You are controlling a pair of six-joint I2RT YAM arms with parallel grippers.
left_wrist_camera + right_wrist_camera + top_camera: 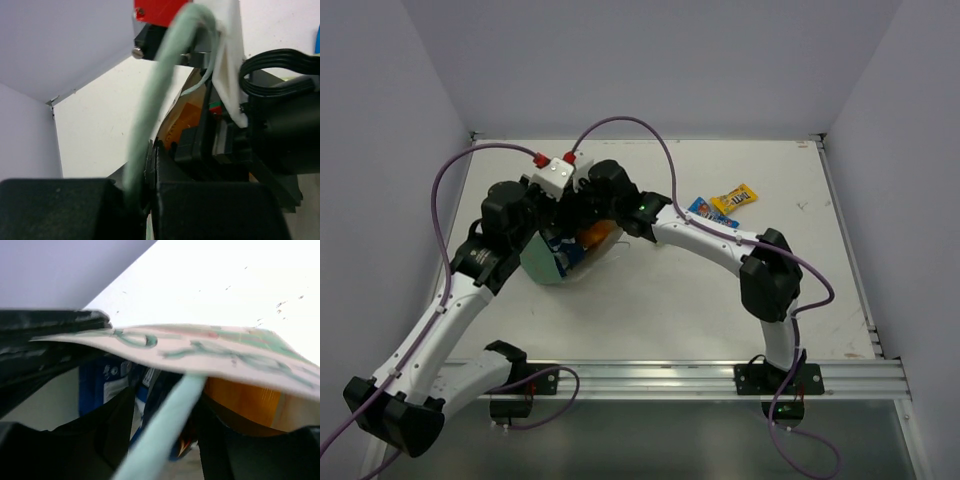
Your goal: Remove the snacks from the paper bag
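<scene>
The mint-green paper bag [545,262] stands upright left of centre, mouth up. My left gripper [538,212] is shut on the bag's mint handle [160,90], pinched between the jaws [150,165]. My right gripper [600,212] is at the bag's mouth, open [165,440], with the mint bag handle [170,425] running between its fingers under the cream decorated panel [225,355]. Inside the bag are an orange pouch [595,236] [245,400] [187,112] and a dark blue chip bag [560,246] [100,380]. A blue candy pack [704,210] and a yellow candy pack [735,199] lie on the table to the right.
The white table [720,300] is walled at the back and both sides. Purple cables [620,125] arc over the arms above the bag. A metal rail [670,378] runs along the near edge.
</scene>
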